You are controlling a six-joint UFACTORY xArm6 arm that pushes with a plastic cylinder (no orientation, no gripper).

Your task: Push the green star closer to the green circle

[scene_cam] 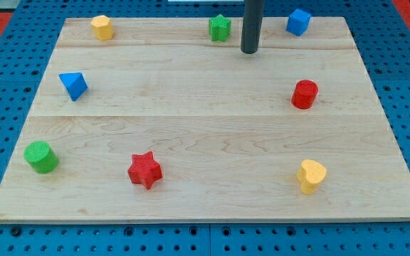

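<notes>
- Far at the view's left, near the bottom corner: green circle (41,157), a squat cylinder standing on the wooden tabletop (205,135), well apart from everything else.
- Above it, toward the view's top-left: blue triangle (72,85), and higher again a yellow block (102,27), shape roughly hexagonal, close to the top edge.
- Left of centre, near the bottom: red star (145,170), lying off the straight line between star and circle, and by a good way.
- Top centre: green star (220,28), close to the top edge, a long diagonal away from the green circle.
- Just to the view's right of the green star and slightly lower: my tip (250,51), near but apart from it, no contact visible.
- No jaws on this rig, only a plain rod, so nothing to open, close or hold.
- Probably the approach stage, with pushing not yet begun.
- For a good push: best to move the tip up and round to the star's upper-right side, opposite the circle, then drive down and left through the star's middle; an off-centre contact would likely spin the star or let it slip aside.
- Worth keeping the path above the red star and below the blue triangle.
- Right side, away from the route: blue cube (298,21) at the top, red cylinder (305,94) mid-height, yellow heart-like block (311,176) near the bottom.
</notes>
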